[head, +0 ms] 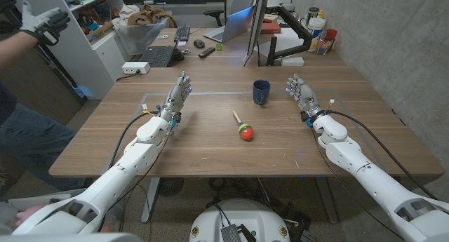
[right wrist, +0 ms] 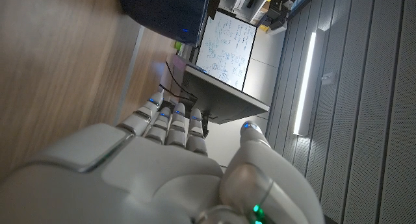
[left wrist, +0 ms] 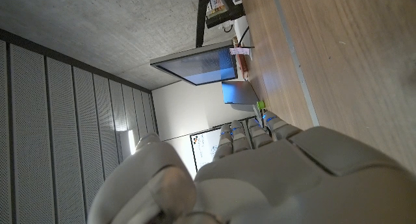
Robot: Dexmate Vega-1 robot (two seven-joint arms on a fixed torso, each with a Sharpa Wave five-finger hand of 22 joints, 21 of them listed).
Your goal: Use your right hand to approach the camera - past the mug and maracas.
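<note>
Blue mug (head: 261, 92) just left of empty, spread right hand (head: 302, 95), maraca (head: 243, 128) nearer, left hand (head: 177, 96) likewise spread and empty.

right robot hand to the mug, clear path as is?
Probably yes. The right robot hand holds nothing and stands just beside the blue mug, with bare table between them. The maraca lies nearer the robot, off that line.

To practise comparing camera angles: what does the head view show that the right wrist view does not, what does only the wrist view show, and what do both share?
Head view alone: the maraca lying mid-table, the left hand, open, and a person's gloved hand at the edge. Right wrist view alone: a whiteboard and a wall light strip. Both: the right hand, open and holding nothing, the dark blue mug and the wooden table.
</note>
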